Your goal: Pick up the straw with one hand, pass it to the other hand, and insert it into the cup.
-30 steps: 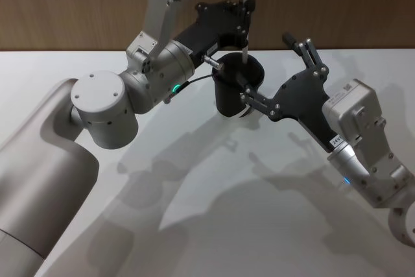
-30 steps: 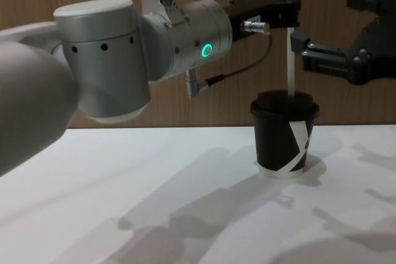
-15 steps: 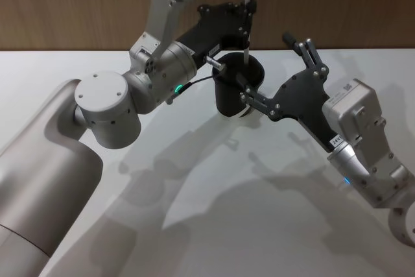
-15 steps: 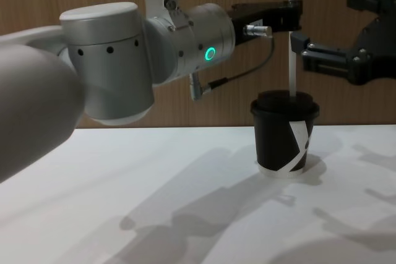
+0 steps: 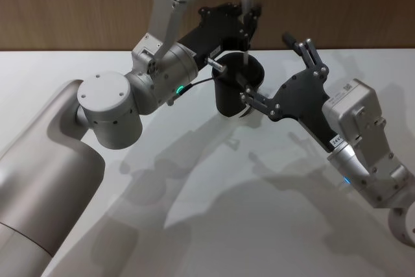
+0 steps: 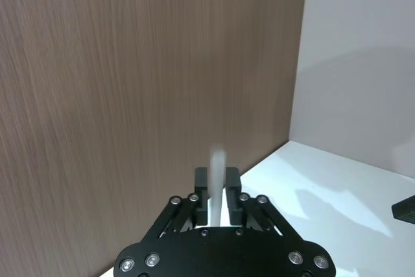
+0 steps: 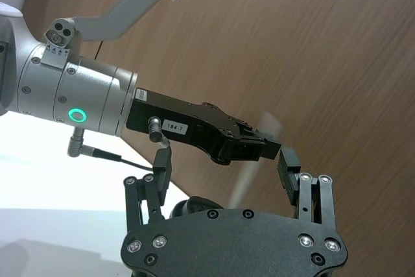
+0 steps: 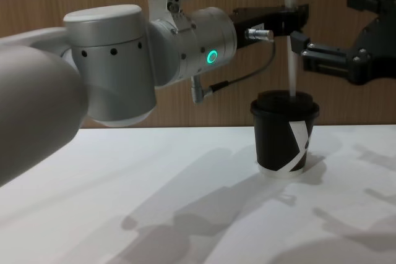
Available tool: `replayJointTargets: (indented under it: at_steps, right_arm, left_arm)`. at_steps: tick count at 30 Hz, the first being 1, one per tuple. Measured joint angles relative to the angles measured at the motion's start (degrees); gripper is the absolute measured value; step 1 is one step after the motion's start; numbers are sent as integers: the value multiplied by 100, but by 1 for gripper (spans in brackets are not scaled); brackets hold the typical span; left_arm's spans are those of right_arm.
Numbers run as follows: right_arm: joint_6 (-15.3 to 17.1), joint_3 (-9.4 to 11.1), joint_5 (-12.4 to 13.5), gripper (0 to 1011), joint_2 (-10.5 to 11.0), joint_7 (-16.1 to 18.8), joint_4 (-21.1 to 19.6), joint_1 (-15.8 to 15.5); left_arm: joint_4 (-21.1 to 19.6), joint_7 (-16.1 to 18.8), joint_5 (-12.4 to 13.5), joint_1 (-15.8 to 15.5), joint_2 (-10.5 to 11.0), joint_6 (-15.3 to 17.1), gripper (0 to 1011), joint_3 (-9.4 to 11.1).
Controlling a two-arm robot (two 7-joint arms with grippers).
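Handover looks done: the left pincer [image 8: 291, 17] lets go of the straw [image 8: 290, 60], its tip at the cup [image 8: 284, 133] lid. Right pincer [image 8: 309, 29] stands wide beside. The straw is dropping in by itself.

Straw [image 8: 290, 60] lower in cup [image 8: 284, 134], blurred

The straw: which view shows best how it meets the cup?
The chest view: from the side, the straw runs from the left gripper down into the cup lid. The head view shows it steeply, blurred above the lid. The left wrist view shows its blurred top between the fingers; the right wrist view, a faint streak.
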Motion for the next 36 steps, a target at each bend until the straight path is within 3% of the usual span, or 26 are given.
replayJointTargets:
  at_steps: [26, 36]
  right_arm:
    - [0, 0, 0, 1001, 0, 0, 0, 0]
    - [0, 0, 0, 1001, 0, 0, 0, 0]
  left_arm:
    - [28, 8, 29, -5, -20, 20, 964, -8]
    - [28, 8, 31, -4, -21, 20, 1003, -8]
